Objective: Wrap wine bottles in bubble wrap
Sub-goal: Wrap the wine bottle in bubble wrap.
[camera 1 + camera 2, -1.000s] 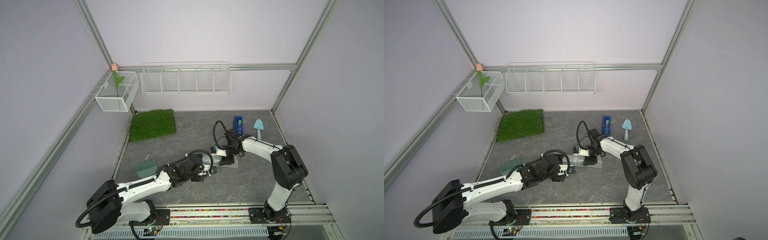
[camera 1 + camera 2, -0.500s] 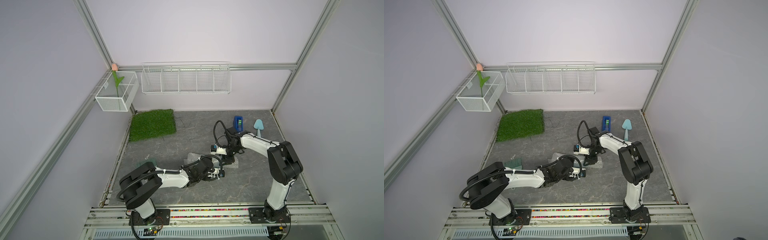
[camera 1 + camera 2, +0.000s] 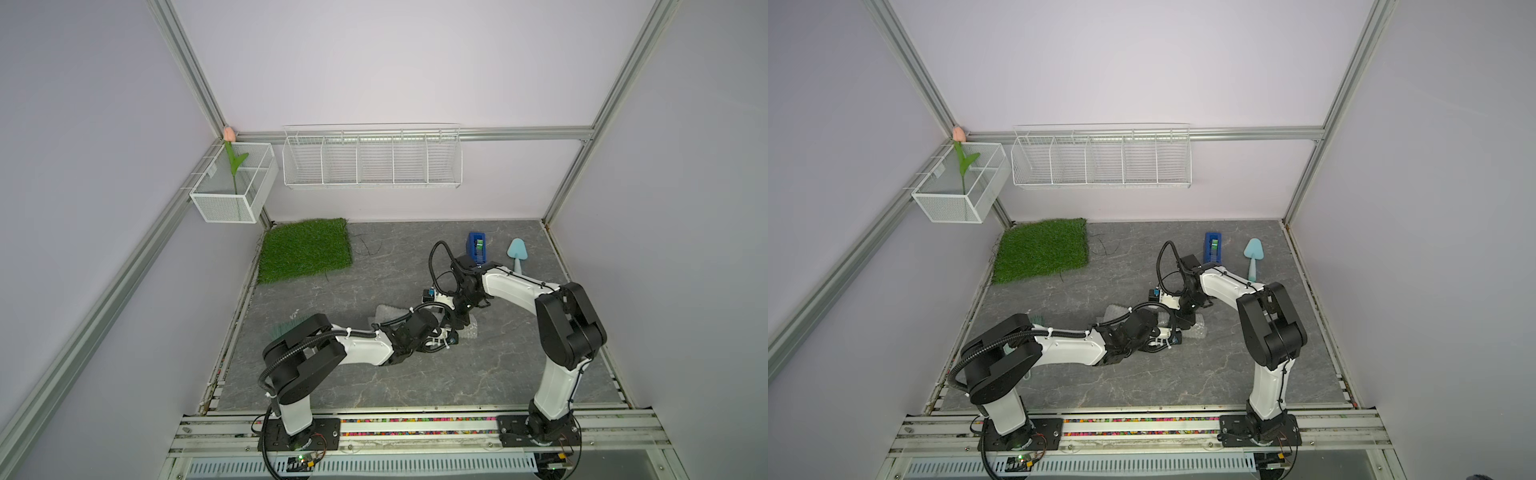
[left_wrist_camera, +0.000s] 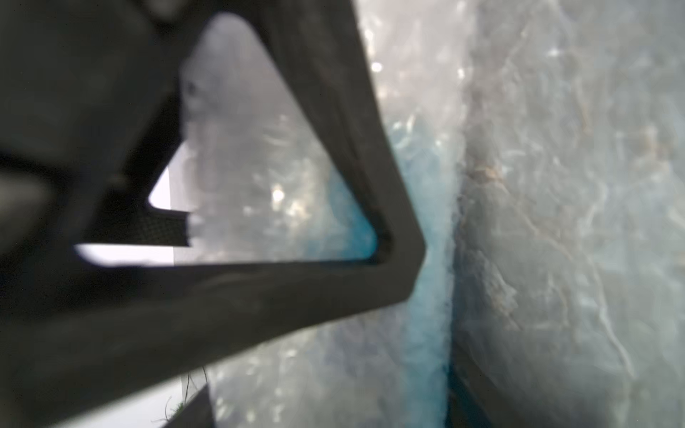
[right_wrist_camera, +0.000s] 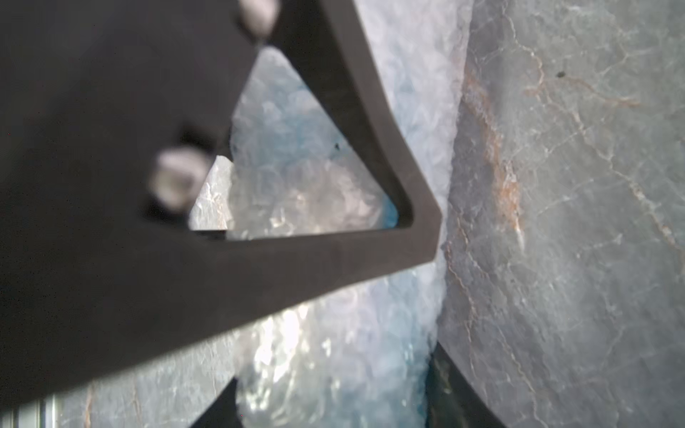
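The wine bottle (image 4: 426, 370) is rolled up inside the bubble wrap (image 3: 386, 312). You can only see it as a blue glow through the bubbly plastic in the two wrist views. In both top views the arms hide it.

The wrapped bottle lies on the grey surface (image 3: 478, 374). It is well apart from the blue tape dispenser (image 3: 477, 247), on the side toward the robot's bases. Both claws meet there, right next to each other.

The right claw (image 5: 435, 307) has the wrapped bottle in it. The wrap fills the gap between its two dark fingers (image 5: 333, 266). They are clamped on the bubble wrap with the blue bottle inside.

The left claw (image 4: 435, 326) has the blue bottle between its fingers too. One finger tip sits against the wrap. The picture is blurry, so I cannot tell if this claw squeezes the wrap or only sits around it.

One end of the wrap pokes out from under the left arm (image 3: 365, 347). That end is farther from the tape dispenser than the claws are.

A light blue trowel (image 3: 517, 254) lies just beside the tape dispenser. A green grass mat (image 3: 305, 249) lies well apart from the tape dispenser, by the same back wall.
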